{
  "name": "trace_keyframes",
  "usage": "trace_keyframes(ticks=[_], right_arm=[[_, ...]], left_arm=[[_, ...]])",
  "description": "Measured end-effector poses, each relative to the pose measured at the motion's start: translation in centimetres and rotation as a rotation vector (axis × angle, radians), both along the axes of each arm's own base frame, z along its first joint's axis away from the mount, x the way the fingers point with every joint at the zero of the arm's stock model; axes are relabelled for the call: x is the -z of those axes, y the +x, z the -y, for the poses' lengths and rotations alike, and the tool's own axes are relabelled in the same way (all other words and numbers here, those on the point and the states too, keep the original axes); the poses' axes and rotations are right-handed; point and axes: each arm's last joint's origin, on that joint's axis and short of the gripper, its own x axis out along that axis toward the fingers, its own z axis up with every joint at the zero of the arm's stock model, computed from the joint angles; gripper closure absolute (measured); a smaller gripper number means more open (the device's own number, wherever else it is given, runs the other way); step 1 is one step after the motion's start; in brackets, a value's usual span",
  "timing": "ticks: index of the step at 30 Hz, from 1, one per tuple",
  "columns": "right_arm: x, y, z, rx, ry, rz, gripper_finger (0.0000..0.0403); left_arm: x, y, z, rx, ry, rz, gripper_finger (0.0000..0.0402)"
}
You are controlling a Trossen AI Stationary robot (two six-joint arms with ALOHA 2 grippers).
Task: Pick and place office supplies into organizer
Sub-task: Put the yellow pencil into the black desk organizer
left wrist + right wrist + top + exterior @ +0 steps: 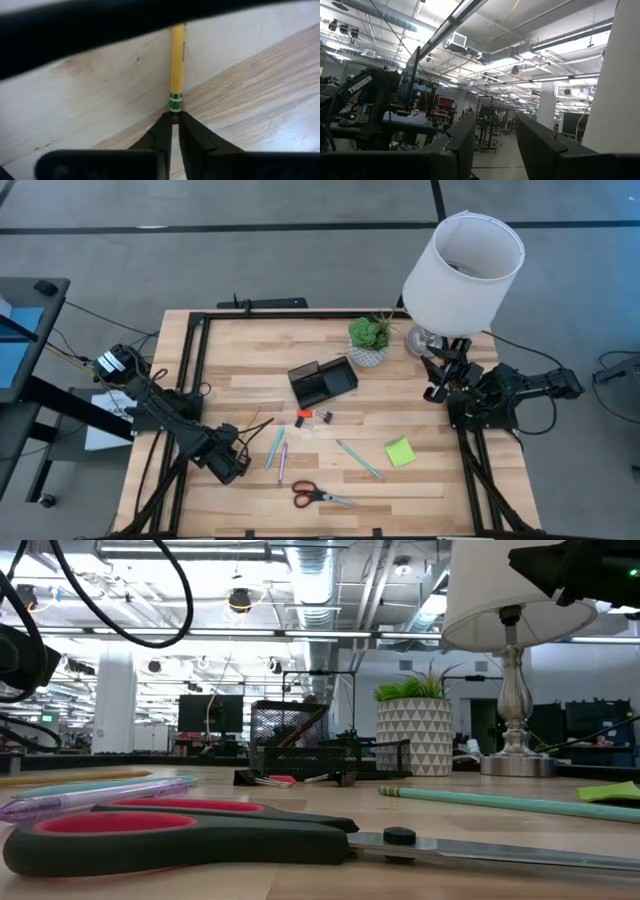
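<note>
A yellow pencil with a green-banded end lies on the wood at the near left, and my left gripper points down, nearly shut at that end; from above the gripper hides it. On the table lie red-handled scissors, a lime-green sticky-note pad, two teal pens, a purple pen and a tiny orange-and-white item. The black organizer stands mid-table. My right gripper waits open at the far right, raised and empty. My left gripper is nearly shut right at the pencil's green-banded end, with nothing between its two fingertips. The fingers come from above, pointing down. The rest of the pencil runs away from the fingers along the table top.
A potted plant stands just beyond the organizer, and a lamp with a white shade stands at the far right corner, above my right arm. A black frame runs along the table's edges.
</note>
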Motion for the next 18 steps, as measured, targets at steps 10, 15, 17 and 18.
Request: trace_keyframes(ticks=[10,15,17,18], right_arm=[[0.0,0.0,0.0,0.0,0.0,0.003,0.0271],[0.0,0.0,0.0,-0.003,-0.001,0.0,0.0271],[0.3,0.2,-0.1,-0.026,-0.019,-0.032,0.0271],[0.5,0.4,-0.2,-0.059,-0.043,-0.066,0.0271]], left_arm=[[-0.6,0.8,-0.1,0.059,0.016,0.007,0.0399],[-1.8,1.6,-0.3,0.068,0.162,0.087,0.0401],[-1.8,1.8,-0.3,0.073,0.155,0.094,0.0401],[-1.8,1.9,-0.4,0.081,0.156,0.088,0.0401]])
